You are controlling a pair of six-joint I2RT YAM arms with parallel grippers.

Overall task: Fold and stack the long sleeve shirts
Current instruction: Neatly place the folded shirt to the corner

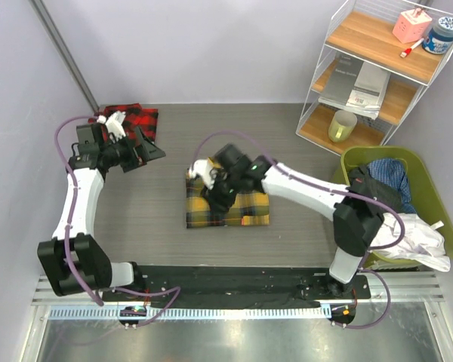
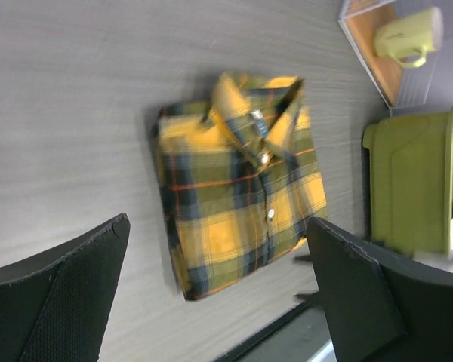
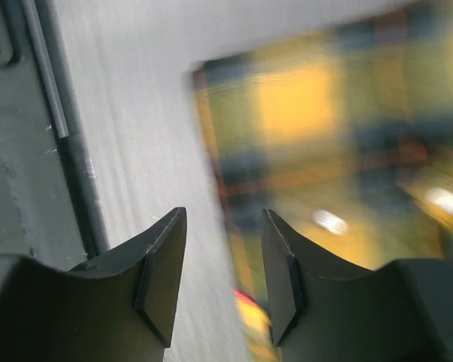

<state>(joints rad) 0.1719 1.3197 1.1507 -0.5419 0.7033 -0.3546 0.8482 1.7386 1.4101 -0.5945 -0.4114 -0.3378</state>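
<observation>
The yellow-and-black long sleeve shirt (image 1: 238, 207) lies folded into a rectangle mid-table, collar away from the arms. The left wrist view shows it (image 2: 241, 181) flat with its buttons up. The red-and-black shirt (image 1: 136, 119) lies folded at the back left. My left gripper (image 1: 149, 152) hangs wide open just right of the red shirt, holding nothing (image 2: 219, 279). My right gripper (image 1: 210, 185) hovers over the yellow shirt's near edge. Its fingers stand apart with nothing between them (image 3: 223, 271), and the shirt (image 3: 325, 128) is blurred below.
A wire shelf (image 1: 370, 72) with wooden boards stands at the back right, holding a green mug (image 1: 342, 126) and papers. A green basket (image 1: 430, 188) of clothes sits at the right. A black strip (image 1: 234, 277) runs along the near edge.
</observation>
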